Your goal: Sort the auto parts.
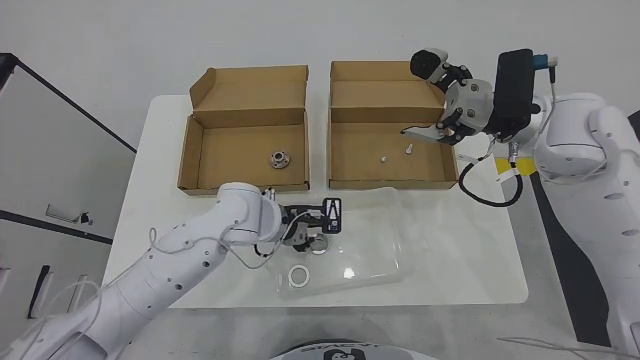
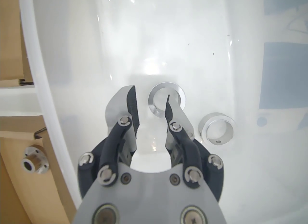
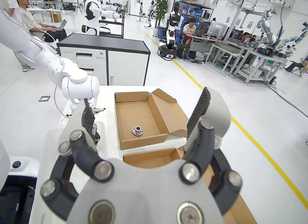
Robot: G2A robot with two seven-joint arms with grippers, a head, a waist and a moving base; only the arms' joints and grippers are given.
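While low inside the clear tray (image 1: 375, 245), holds the left gripper (image 2: 149, 95) with jaws apart astride the wall of one metal ring (image 2: 151, 101), one pad (image 2: 168, 110) over its hole and the other outside, clamped on nothing. Just beside it, a second ring (image 2: 216, 116) on the tray's floor too. Beyond the tray's far right corner, right gripper (image 1: 428, 132) with jaws wide apart above one cardboard box (image 1: 360, 155); flanged hub (image 1: 277, 158) in the other box (image 1: 235, 160), beyond the tray's far left corner.

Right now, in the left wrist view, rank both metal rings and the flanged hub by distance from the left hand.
1. Ring, at the fingertips of the left hand, in the clear tray.
2. Second ring, beside it in the tray.
3. Flanged hub, in the cardboard box.
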